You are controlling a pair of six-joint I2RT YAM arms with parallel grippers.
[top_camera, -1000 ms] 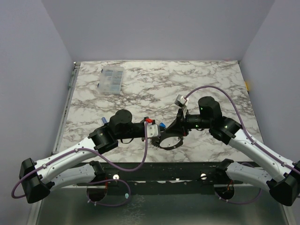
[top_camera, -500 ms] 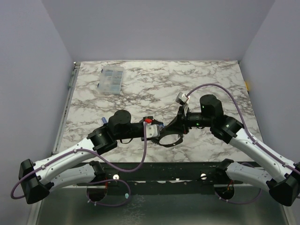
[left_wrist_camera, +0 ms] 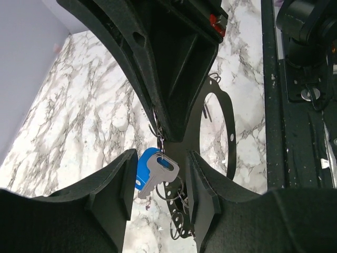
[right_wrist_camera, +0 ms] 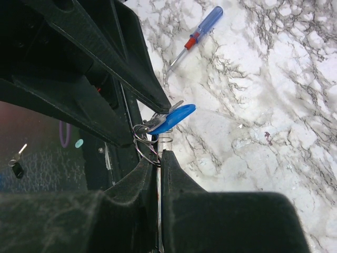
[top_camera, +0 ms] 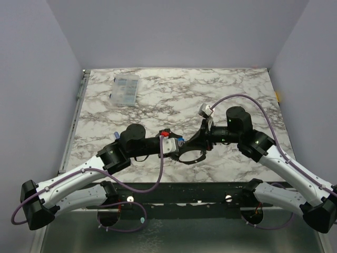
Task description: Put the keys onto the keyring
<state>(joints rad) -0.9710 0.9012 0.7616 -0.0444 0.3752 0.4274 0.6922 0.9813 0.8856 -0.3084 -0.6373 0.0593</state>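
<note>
the keyring (right_wrist_camera: 138, 141) is mostly in view, sticking out from the right gripper's fingertips.

Smooth marble-patterned table (top_camera: 158, 89), silvery metal key (left_wrist_camera: 154, 176) with glossy blue plastic head, thin metal ring (right_wrist_camera: 138, 147)

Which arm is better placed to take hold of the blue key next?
Left. The left gripper straddles the blue key with its jaws open, while the right gripper is occupied, shut on the keyring.

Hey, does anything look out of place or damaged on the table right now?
Nothing stands out. The blue-headed key hangs on thin metal rings, and a screwdriver lies loose on the marble table.
</note>
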